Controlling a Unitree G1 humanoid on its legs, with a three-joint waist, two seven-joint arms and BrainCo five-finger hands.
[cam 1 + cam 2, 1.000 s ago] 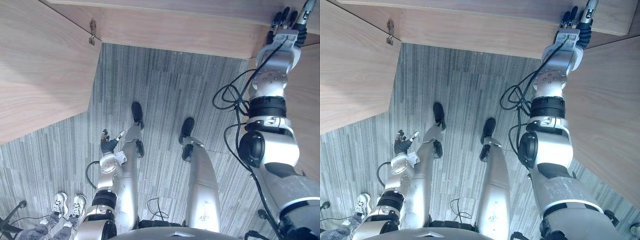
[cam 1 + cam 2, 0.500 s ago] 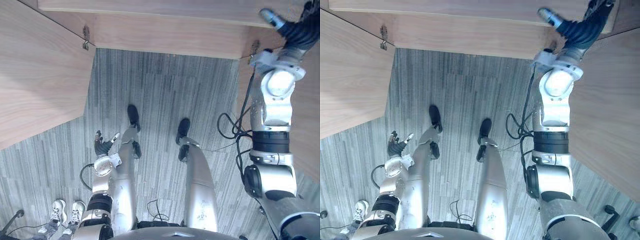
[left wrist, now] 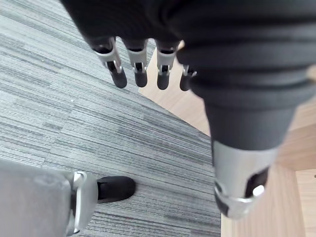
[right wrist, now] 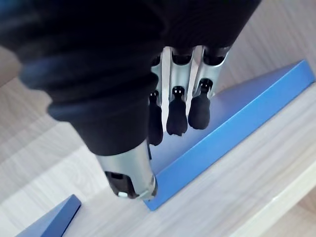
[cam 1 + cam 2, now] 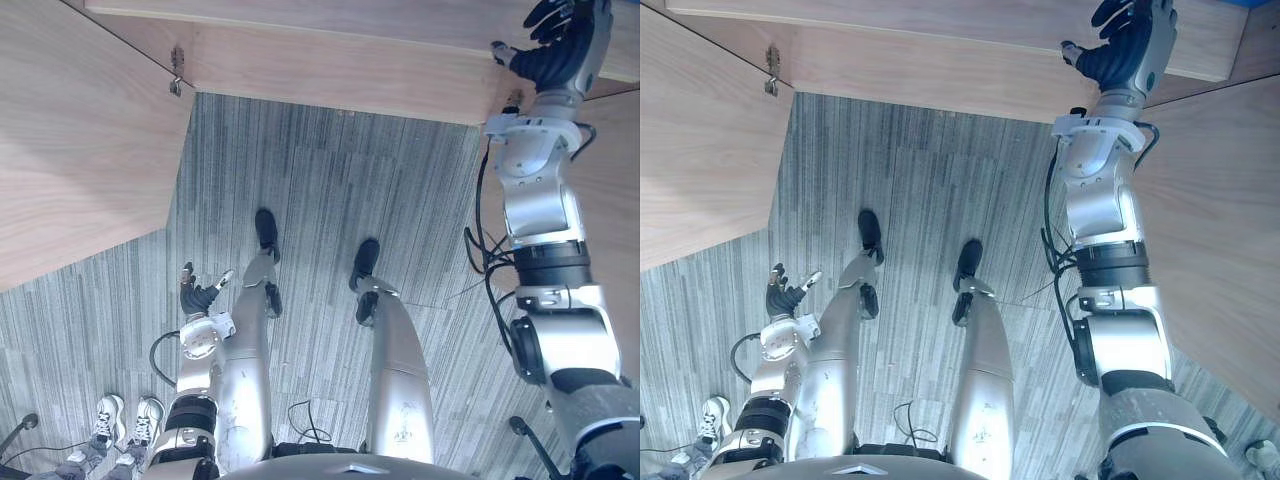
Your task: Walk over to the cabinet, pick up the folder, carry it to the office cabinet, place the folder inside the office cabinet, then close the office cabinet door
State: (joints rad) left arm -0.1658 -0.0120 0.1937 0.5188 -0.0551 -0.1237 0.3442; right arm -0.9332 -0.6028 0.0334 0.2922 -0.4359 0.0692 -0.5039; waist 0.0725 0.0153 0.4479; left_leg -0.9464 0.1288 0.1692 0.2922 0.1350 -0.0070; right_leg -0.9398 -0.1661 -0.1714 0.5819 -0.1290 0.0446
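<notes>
Reaching up onto the wooden shelf (image 4: 261,168), the right hand (image 4: 177,111) hangs over the blue folder (image 4: 237,108) with fingers straight and thumb apart, grasping nothing; whether the dark tips touch the cover I cannot tell; the folder lies flat on the shelf, with a second blue corner (image 4: 54,217) nearby; the left hand (image 5: 197,297) hangs relaxed and empty at the robot's side; the folder looks thin, light, fairly stiff, and its smooth cover is probably slippery; lying flat, it offers no underside, so the corner beside the thumb seems the best hold, pinched between thumb and fingers.
</notes>
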